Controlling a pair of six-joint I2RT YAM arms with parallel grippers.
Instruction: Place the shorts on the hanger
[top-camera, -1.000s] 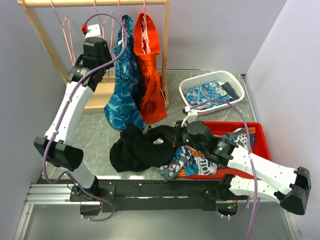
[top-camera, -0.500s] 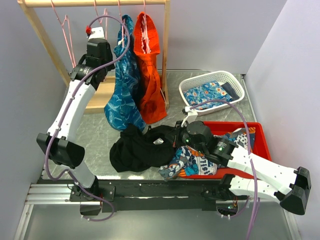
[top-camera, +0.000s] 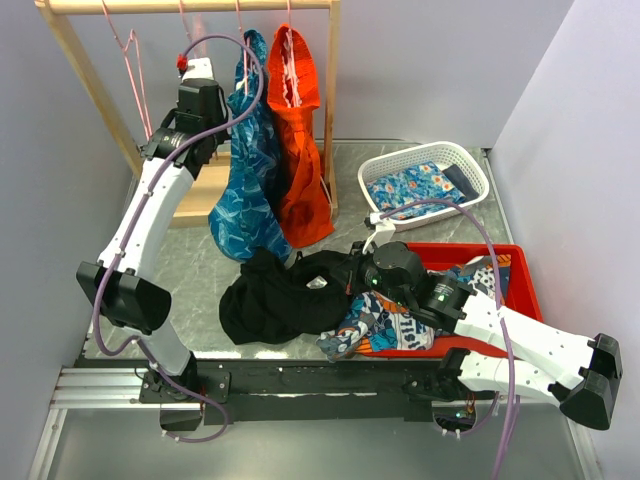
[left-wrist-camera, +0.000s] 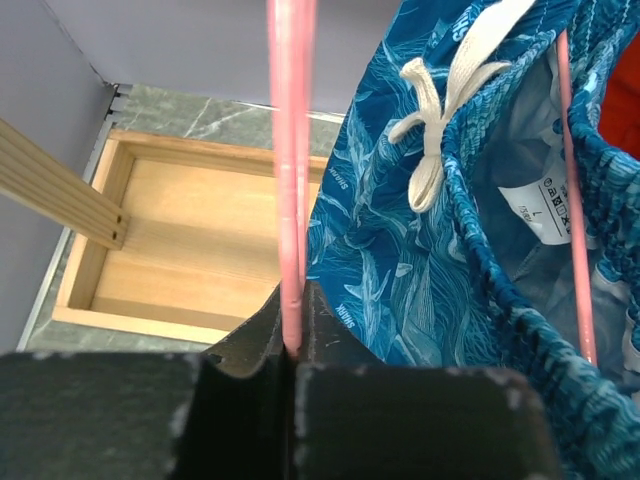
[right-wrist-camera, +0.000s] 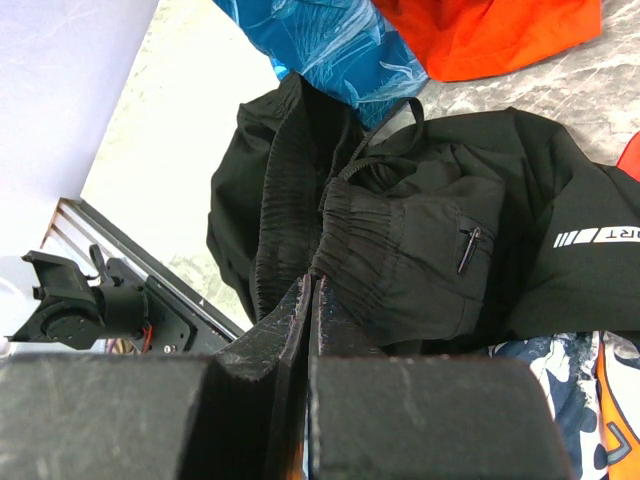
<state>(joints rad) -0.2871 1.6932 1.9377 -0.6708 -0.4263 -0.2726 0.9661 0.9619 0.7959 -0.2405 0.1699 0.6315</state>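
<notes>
Where the shorts lie: the black shorts (top-camera: 285, 295) sit in a crumpled heap on the grey marbled bench (top-camera: 190, 270), near its front edge, just left of the red bin (top-camera: 527, 285).
Shorts up close: the right wrist view shows a gathered elastic waistband, a zipped pocket and small white lettering on the black cloth (right-wrist-camera: 400, 240).
Right jaws: pressed together, pinching a fold of the waistband at the right side of the heap.
Right arm (top-camera: 480, 320): reaches in low from the front right corner, across the red bin.
Hanger: a thin pink wire hanger (left-wrist-camera: 291, 180) hangs from the wooden rack (top-camera: 80, 60) at the back left of the bench, well apart from the shorts.
Left jaws: closed on the hanger's wire, which runs straight up from between them in the left wrist view.
Left arm (top-camera: 150, 210): stretched up and back to the rack.
Beside the hanger: a blue patterned garment (top-camera: 245, 170) with a white drawstring (left-wrist-camera: 440, 110) hangs just to its right on another pink hanger (left-wrist-camera: 572, 200).
Further right: an orange-red garment (top-camera: 300, 150) hangs touching the blue one.
Below the rack: a shallow wooden tray (left-wrist-camera: 170, 260) forms its base.
Back right: a white basket (top-camera: 470, 160) holds blue flowered cloth.
Red bin: patterned clothes spill over its front left edge, touching the shorts.
</notes>
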